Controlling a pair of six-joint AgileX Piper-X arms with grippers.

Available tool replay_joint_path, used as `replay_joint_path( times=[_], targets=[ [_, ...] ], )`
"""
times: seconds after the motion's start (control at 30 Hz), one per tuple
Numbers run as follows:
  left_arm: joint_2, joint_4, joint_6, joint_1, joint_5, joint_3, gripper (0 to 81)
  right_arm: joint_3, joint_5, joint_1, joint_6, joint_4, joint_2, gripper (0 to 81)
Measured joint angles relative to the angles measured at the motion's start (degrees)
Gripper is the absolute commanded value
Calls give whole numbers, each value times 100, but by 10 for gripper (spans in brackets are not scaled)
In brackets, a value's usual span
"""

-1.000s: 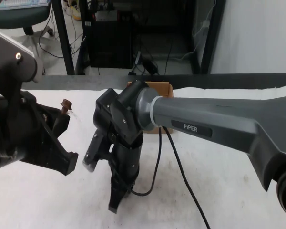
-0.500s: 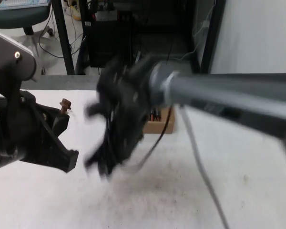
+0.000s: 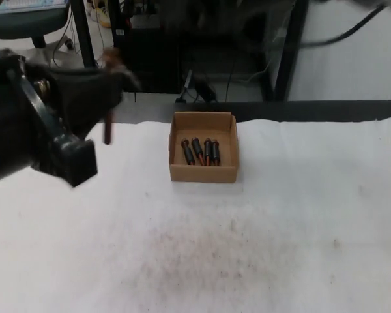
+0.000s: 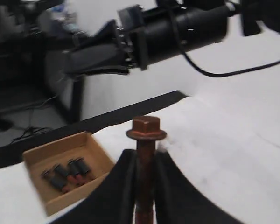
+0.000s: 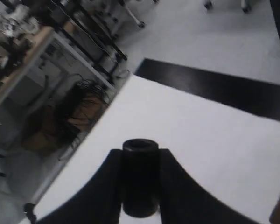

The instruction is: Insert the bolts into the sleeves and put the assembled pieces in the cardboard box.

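My left gripper (image 4: 144, 157) is shut on a rusty brown bolt (image 4: 145, 140), held upright with its hex head above the fingers. In the high view the left arm (image 3: 32, 124) is raised at the bench's left, the bolt (image 3: 107, 130) at its tip. My right gripper (image 5: 140, 157) is shut on a black sleeve (image 5: 140, 179), open end up, high above the white bench. The left wrist view shows the right arm (image 4: 177, 30) lifted in the air beyond the bolt. The cardboard box (image 3: 179, 171) at the bench's back middle holds several assembled pieces (image 3: 201, 150).
White cloth (image 3: 247, 248) covers the bench, with a faint rusty stain in front of the box. A black strip (image 3: 326, 109) runs along the far edge. Racks, cables and a chair stand behind it.
The right arm swung up and away from over the middle of the bench, uncovering the box. The left arm lifted and shifted toward the back with the bolt.
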Motion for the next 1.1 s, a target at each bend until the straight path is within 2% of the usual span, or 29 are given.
replay_joint_path(
  times=[0.17, 0.2, 0.27, 0.37, 0.53, 0.63, 0.8, 0.9, 1.1],
  targets=[
    [150, -253, 1, 0, 935, 54, 3, 0, -973, -334, 57, -617, -465, 8],
    [201, -310, -7, 0, 1241, 82, 3, 0, -1356, -366, 43, -839, -552, 8],
    [355, -397, -4, 0, 1762, 150, 3, 0, -1682, -387, -184, -1031, -705, 8],
    [646, -535, -18, 0, 2190, 189, 3, 48, -2020, -348, -733, -1176, -956, 8],
    [1069, -1262, -112, 0, 2230, 200, 3, 679, -2068, -197, -1181, -1244, -1652, 8],
    [1205, -1943, -261, 15, 2138, 200, 3, 1288, -1644, -146, -1371, -1291, -2158, 8],
    [1256, -2945, -659, 76, 1440, 200, 3, 2212, -1002, 8, -1232, -2085, -2681, 8],
    [1256, -3294, -837, 87, 859, 200, 3, 2491, -930, 116, -966, -2412, -2775, 8],
    [1256, -4086, -1284, 117, 483, 200, 3, 2867, -882, 437, -858, -2526, -2798, 8]
  ],
)
